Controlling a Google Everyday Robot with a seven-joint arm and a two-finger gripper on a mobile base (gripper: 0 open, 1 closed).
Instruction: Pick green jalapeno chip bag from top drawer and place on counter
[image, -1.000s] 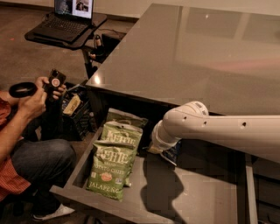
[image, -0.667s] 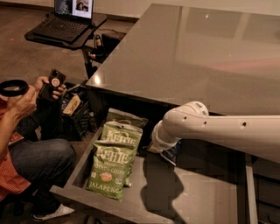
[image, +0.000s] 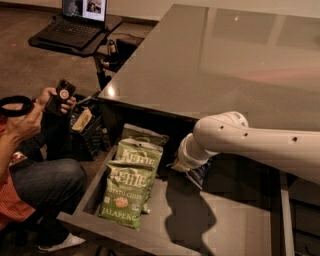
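The top drawer (image: 227, 222) is pulled open under the counter (image: 225, 65). A green jalapeno chip bag (image: 122, 195) lies at the drawer's front left. A second green bag (image: 143, 152) lies partly under it, and a third (image: 145, 134) sits at the back. My white arm (image: 250, 142) reaches in from the right. My gripper (image: 187, 170) hangs low in the drawer, just right of the bags and at the back. It is mostly hidden under the wrist. A bluish packet (image: 200, 175) shows by it.
A seated person (image: 35, 175) is left of the drawer, holding a black device (image: 60, 95) and a black ring (image: 15, 106). A laptop (image: 80, 20) sits on a small black stand at the back left. A black crate (image: 87, 127) stands by the counter's corner.
The person's hands have shifted slightly to the left. My arm has risen slightly, and the bags have not visibly moved.
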